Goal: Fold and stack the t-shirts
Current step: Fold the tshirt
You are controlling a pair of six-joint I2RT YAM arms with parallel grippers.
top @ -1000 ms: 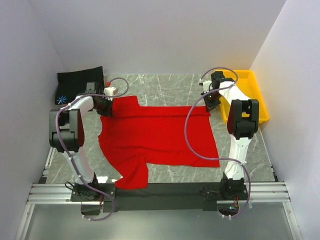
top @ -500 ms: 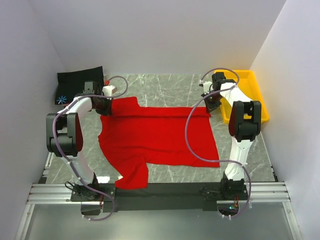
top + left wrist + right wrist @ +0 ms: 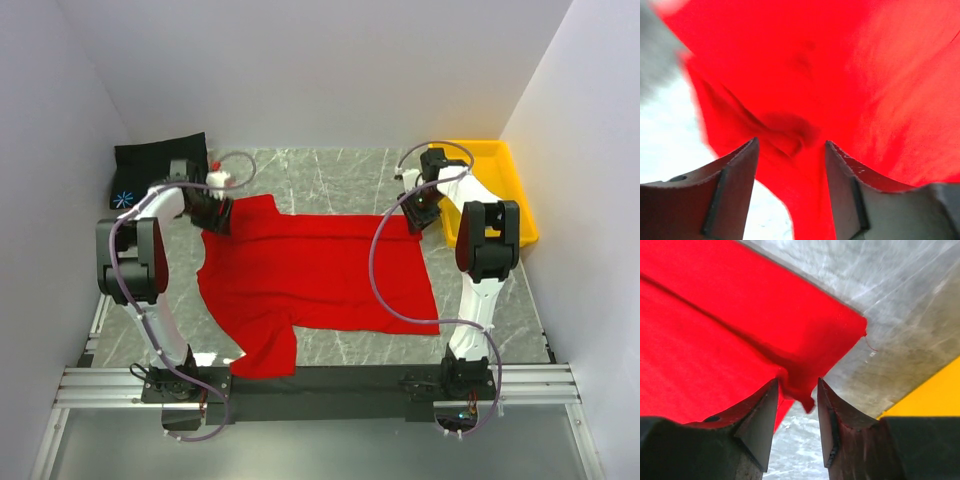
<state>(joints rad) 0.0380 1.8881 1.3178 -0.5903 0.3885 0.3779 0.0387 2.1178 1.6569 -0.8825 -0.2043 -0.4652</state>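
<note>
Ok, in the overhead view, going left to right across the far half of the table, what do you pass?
black t-shirt → left gripper → red t-shirt → right gripper → yellow tray

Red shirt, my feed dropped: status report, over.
Left gripper, right gripper open at far corners, cloth between jaws. Red shirt folded in half, near side laid over toward far edge. Nothing blocking.

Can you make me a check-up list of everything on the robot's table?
Surface: grey marble table, bare at the back.
Job's things: red t-shirt folded in half, near side laid over toward far edge; black t-shirt in far left corner.
Clutter: yellow tray, far right.
Grippers: left gripper open at the red t-shirt's far left corner; right gripper open at its far right corner.
Cables: purple cables loop along both arms.
Surroundings: white walls.
</note>
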